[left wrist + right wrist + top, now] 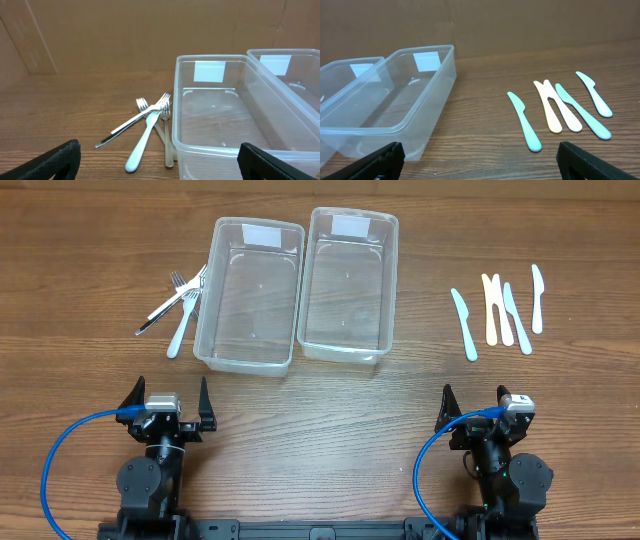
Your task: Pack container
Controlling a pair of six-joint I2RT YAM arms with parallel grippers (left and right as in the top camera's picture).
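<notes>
Two clear plastic containers stand side by side at the table's middle, the left container [250,292] and the right container [347,284], both empty. Several forks [177,302] lie in a loose pile left of them, also in the left wrist view [149,128]. Several plastic knives [497,313] lie to the right, also in the right wrist view [560,109]. My left gripper [169,406] is open and empty near the front edge, well short of the forks. My right gripper [485,412] is open and empty, short of the knives.
Blue cables loop from both grippers at the front edge. A brown cardboard wall stands behind the table in both wrist views. Bare wood lies between the grippers and the containers.
</notes>
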